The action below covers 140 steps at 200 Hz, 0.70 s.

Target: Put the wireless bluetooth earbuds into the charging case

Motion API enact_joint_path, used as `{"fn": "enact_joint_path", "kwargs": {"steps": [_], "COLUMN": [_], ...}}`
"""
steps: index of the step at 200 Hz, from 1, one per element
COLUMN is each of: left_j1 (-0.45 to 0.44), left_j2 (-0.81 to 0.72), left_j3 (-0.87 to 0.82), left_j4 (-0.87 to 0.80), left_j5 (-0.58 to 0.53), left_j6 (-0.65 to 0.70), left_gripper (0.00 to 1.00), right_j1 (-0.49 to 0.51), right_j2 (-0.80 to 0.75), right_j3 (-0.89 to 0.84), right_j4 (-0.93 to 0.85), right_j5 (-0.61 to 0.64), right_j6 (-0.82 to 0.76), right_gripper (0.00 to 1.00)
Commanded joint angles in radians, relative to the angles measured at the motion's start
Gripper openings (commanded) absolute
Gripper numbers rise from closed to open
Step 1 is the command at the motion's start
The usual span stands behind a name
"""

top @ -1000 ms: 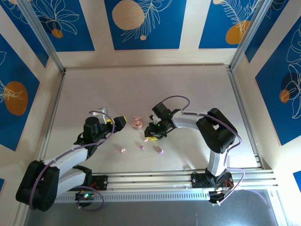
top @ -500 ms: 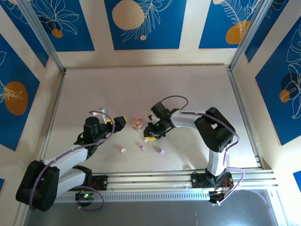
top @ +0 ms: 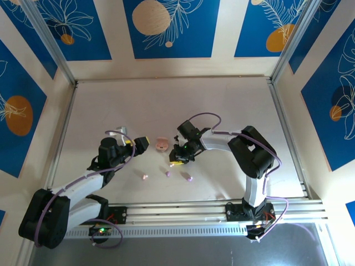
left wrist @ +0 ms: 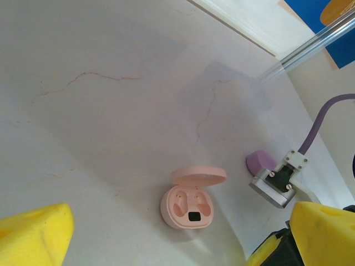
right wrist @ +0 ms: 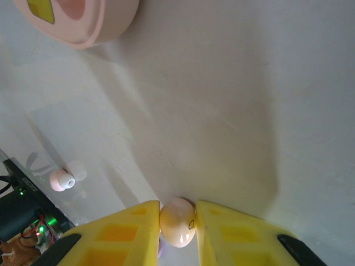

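Fixed overhead camera looks down from behind the arms; close wrist cameras peer past left gripper (top: pixel 144 143) and right gripper (right wrist: pixel 178 208), all sharing the pink case (left wrist: pixel 188 206) ahead.

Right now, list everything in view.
Open pale pink oval plastic charging case: 1, pink, mid-table, wells look empty.
Held pale pink plastic earbud: 1, between the right gripper's fingers.
Loose pale pink plastic earbud: 1, toward the near edge.
Tiny light purple plastic earbud: 1, loose, right of it.
Larger purple rounded plastic piece: 1, further right.
White table: 1.
Left gripper: yellow fingers, open, facing the case.
Right gripper: yellow fingers, shut.
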Motion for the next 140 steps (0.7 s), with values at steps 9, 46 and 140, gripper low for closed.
{"fn": "enact_joint_path", "kwargs": {"steps": [9,46,140], "left_j1": [-0.014,-0.014,-0.063], "left_j2": [-0.002,-0.001,-0.03], "left_j3": [0.018,0.018,-0.024], "left_j4": [0.004,0.006,0.169], "left_j5": [-0.001,0.001,0.085], "left_j6": [0.018,0.021,0.033], "left_gripper": [1.0,1.0,1.0], "right_j1": [0.016,0.014,0.021], "right_j2": [0.027,0.006,-0.179], "right_j3": [0.009,0.006,0.009], "right_j4": [0.002,0.005,-0.092], "right_j5": [-0.023,-0.027,0.108], "right_j6": [0.008,0.014,0.0], "right_gripper": [0.21,0.19,0.18]}}
